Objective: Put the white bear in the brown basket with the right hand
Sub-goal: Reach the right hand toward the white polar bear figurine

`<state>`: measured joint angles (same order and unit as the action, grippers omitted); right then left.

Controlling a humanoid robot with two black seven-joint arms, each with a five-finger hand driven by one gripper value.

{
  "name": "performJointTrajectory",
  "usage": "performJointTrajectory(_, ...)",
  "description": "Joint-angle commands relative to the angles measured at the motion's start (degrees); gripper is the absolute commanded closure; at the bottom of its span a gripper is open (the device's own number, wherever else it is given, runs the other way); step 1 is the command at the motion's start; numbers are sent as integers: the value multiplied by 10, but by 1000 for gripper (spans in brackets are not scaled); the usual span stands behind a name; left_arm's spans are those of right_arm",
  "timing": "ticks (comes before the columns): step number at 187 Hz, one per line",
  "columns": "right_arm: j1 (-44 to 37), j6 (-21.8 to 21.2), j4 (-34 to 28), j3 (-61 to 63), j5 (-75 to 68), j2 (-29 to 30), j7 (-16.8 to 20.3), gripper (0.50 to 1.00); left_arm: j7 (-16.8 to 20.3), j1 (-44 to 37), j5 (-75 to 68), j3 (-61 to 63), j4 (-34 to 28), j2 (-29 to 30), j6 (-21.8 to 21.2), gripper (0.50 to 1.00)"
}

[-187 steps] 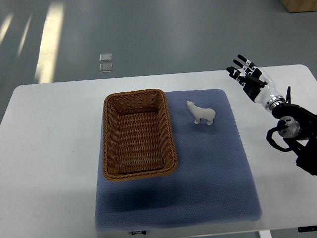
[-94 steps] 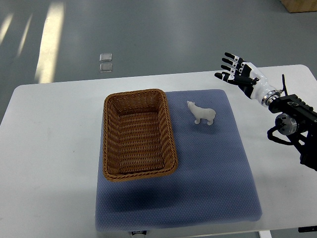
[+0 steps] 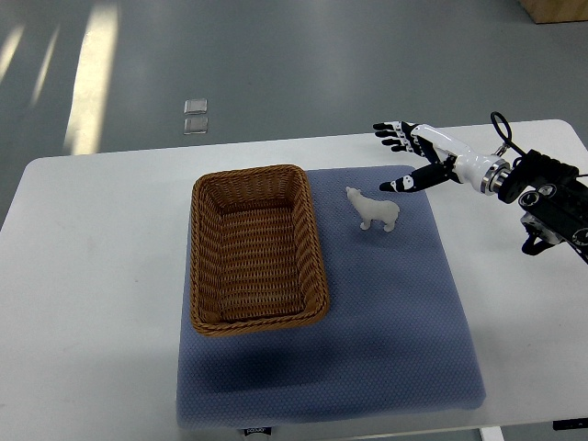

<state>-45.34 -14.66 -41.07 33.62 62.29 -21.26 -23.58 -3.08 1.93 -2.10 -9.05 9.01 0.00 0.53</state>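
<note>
Top view: right hand [image 3: 411, 158] with black-tipped white fingers [image 3: 390, 135] spread open, empty, hovering just right of small white bear figurine [image 3: 374, 209], not touching. Bear stands upright on blue-grey fabric mat [image 3: 386, 312], beside brown woven rectangular basket [image 3: 256, 248], outside it. Mat lies on white counter [image 3: 92, 276]. Right forearm cut off at picture's right edge. Mat's front edge fully in view.

One bear [image 3: 375, 210], one basket [image 3: 257, 248], one blue mat [image 3: 386, 331], one table [image 3: 92, 276], one robot hand [image 3: 413, 156], and two small floor plates [image 3: 195, 116] at 11 o'clock.
</note>
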Motion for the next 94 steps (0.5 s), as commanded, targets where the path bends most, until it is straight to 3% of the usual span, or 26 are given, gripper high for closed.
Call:
performJointTrajectory(1, -9, 1, -6, -29, 46, -12, -6, 579, 0, 0, 0, 0, 0, 0, 0, 500)
performJointTrajectory(94, -21, 6, -7, -83, 93, -13, -3, 593, 0, 0, 0, 0, 0, 0, 0, 500)
